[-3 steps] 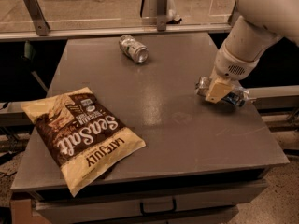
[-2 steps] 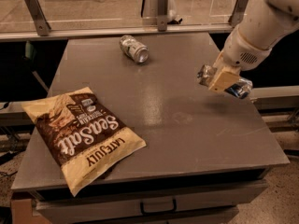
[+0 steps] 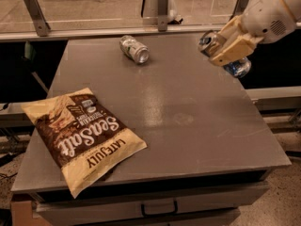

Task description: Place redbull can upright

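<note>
Slim blue-and-silver metal redbull can (image 3: 239, 68) up in the air, tilted, over the matte grey tabletop's (image 3: 188, 107) right edge.
I see my gripper's (image 3: 226, 51) beige fingers (image 3: 236, 43) clamped round its middle, shiny top aimed left; a stubby silver-green can (image 3: 134, 49) lies sideways farther back.

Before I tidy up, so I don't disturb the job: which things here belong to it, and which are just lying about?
Job: slim blue-and-silver redbull can, tilted, held by the beige gripper above the right edge of the grey table.
Lying about: short silver-green can on its side; brown-and-cream Sea Salt chip bag, lying flat.
</note>
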`<state>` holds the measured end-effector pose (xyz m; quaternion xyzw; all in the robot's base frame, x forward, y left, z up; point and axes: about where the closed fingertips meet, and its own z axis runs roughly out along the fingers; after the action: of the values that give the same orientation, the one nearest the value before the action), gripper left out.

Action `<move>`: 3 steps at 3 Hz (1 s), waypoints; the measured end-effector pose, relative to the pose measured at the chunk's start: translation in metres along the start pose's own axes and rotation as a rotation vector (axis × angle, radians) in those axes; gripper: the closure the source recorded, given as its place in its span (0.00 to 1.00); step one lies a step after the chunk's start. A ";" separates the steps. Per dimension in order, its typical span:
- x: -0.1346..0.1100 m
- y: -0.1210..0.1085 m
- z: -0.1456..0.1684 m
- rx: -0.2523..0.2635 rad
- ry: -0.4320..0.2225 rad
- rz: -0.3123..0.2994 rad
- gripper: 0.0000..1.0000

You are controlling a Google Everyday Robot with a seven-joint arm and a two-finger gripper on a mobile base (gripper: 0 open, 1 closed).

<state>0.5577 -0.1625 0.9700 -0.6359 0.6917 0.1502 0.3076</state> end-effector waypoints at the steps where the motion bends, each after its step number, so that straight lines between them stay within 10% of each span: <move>1: -0.022 0.001 -0.017 -0.003 -0.212 -0.046 1.00; 2: -0.032 0.005 -0.026 -0.007 -0.431 -0.074 1.00; 3: -0.042 0.009 -0.030 -0.016 -0.483 -0.080 1.00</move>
<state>0.5425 -0.1458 1.0173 -0.6108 0.5712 0.2910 0.4647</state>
